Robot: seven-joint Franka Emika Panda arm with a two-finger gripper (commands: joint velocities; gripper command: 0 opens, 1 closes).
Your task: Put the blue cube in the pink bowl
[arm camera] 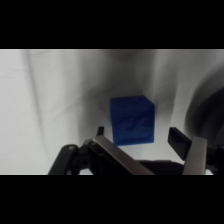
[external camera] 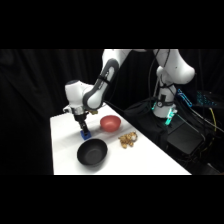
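The blue cube (arm camera: 132,120) rests on the white table (external camera: 65,145), between my gripper's (arm camera: 140,136) two fingers. The left finger (arm camera: 100,132) stands close to the cube's side, while the right finger (arm camera: 180,140) is a little apart from it, so the gripper is open around the cube. In the side view the gripper (external camera: 85,131) has come down over the cube (external camera: 86,135) at the table's middle left. The pink bowl (external camera: 110,122) stands just behind and to the right of it, and holds nothing that I can see.
A larger black bowl (external camera: 92,152) sits right in front of the cube; its rim (arm camera: 205,107) shows at the wrist view's right edge. A small tan clump (external camera: 128,140) lies to the right of the bowls. Dark equipment stands beyond the table's right edge.
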